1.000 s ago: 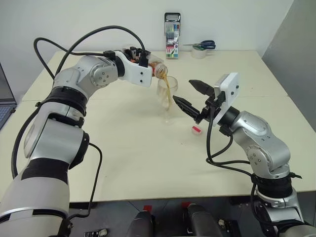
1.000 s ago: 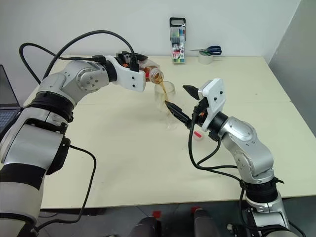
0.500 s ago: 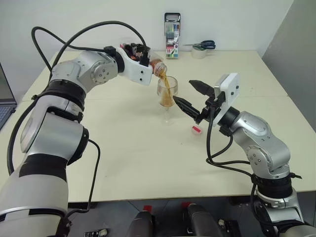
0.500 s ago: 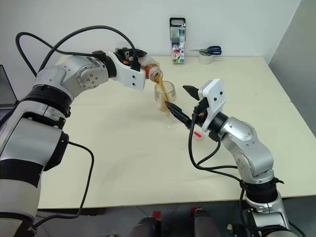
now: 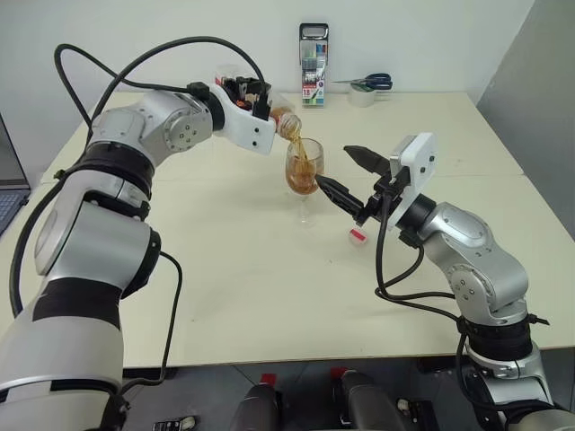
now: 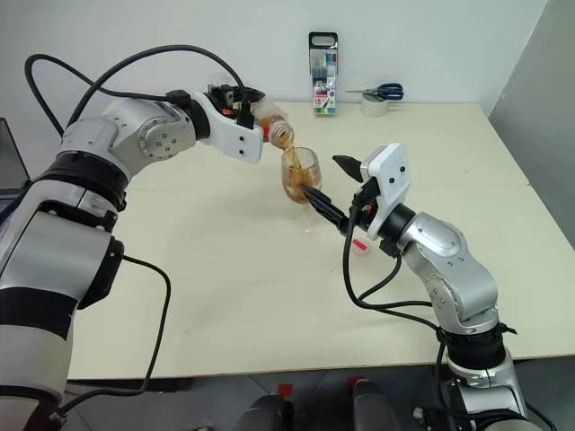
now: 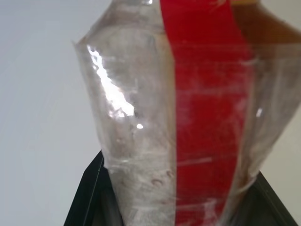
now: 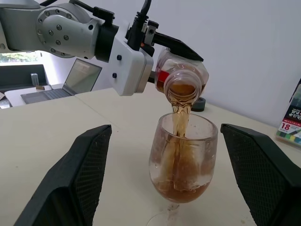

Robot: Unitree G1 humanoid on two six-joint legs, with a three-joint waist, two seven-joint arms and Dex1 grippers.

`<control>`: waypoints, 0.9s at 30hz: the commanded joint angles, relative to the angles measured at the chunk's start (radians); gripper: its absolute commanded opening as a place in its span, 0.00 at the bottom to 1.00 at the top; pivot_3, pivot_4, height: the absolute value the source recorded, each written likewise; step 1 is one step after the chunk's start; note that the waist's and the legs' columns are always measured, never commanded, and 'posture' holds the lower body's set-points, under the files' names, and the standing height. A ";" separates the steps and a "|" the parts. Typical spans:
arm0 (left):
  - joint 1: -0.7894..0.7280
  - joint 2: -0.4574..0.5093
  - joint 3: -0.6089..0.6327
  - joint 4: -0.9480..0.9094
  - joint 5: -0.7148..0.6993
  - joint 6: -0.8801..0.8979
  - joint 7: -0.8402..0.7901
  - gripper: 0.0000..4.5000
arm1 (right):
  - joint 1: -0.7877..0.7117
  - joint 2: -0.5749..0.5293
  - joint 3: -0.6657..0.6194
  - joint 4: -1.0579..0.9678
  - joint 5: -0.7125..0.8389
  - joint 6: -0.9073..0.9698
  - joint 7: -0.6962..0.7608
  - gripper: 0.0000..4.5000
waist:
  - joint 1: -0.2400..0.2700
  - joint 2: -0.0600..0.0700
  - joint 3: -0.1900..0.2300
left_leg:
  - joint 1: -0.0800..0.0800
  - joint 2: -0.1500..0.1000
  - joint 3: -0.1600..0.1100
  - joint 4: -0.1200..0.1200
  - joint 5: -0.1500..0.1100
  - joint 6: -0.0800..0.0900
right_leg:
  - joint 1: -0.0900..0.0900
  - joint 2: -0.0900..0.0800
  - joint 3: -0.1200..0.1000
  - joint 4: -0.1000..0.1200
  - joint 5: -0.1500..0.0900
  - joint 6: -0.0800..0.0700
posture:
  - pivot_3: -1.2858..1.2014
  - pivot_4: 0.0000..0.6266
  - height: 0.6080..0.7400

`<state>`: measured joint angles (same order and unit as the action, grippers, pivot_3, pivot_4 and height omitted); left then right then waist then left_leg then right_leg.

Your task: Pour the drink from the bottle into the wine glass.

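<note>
Over wine glass (image 8: 183, 157): left fingers (image 7: 89, 193) clamp red-striped bottle (image 8: 181, 77); right fingers (image 8: 84, 162) apart; marker box (image 8: 292, 123) reads "18".

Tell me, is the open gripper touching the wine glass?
Apart. The right wrist view shows the right gripper with a finger on each side of the wine glass, gaps visible.

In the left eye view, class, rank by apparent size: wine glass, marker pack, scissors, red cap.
1. Wine glass
2. Marker pack, nearly as large, though farther away
3. Scissors
4. Red cap
</note>
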<state>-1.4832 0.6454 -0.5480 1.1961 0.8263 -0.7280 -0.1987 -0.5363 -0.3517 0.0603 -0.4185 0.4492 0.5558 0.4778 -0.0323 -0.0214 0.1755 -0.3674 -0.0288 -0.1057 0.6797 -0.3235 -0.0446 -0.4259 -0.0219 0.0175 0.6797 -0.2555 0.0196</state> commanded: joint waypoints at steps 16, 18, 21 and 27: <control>0.119 -0.093 0.382 -0.105 -0.561 0.180 -0.373 0.38 | 0.018 -0.006 -0.006 -0.042 -0.006 -0.027 0.018 0.88 | -0.003 0.000 0.000 | 0.000 0.002 0.000 0.001 0.000 0.000 | 0.000 0.000 0.000 0.001 0.000 0.000 | 0.52 0.24 1.00; 0.185 -0.108 0.449 -0.191 -0.646 0.286 -0.390 0.38 | 0.024 -0.013 -0.006 -0.054 0.002 -0.021 0.027 0.88 | -0.006 0.000 0.000 | 0.000 0.003 -0.001 0.002 0.000 0.000 | 0.000 -0.001 0.000 0.001 0.000 0.000 | 0.52 0.24 1.00; 0.291 -0.118 0.544 -0.366 -0.743 0.479 -0.356 0.38 | 0.040 -0.032 -0.008 -0.072 0.012 -0.011 0.049 0.88 | -0.012 0.000 0.000 | 0.000 0.004 -0.001 0.002 0.000 0.000 | 0.000 -0.002 0.001 0.001 0.000 0.000 | 0.52 0.24 1.00; 0.460 -0.114 0.733 -0.645 -0.867 0.842 -0.180 0.38 | 0.133 -0.106 0.005 -0.136 0.039 -0.013 0.137 0.88 | -0.022 0.000 0.000 | 0.000 0.005 -0.003 0.002 0.000 0.000 | 0.000 -0.002 0.000 0.001 0.000 0.000 | 0.52 0.24 1.00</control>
<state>-1.0329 0.5174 0.1166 0.6437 0.0055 0.0396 -0.4378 -0.4206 -0.4393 0.0632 -0.4997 0.4668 0.5565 0.5801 -0.0547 -0.0212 0.1752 -0.3671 -0.0243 -0.1081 0.6815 -0.3233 -0.0447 -0.4257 -0.0240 0.0179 0.6807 -0.2553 0.0194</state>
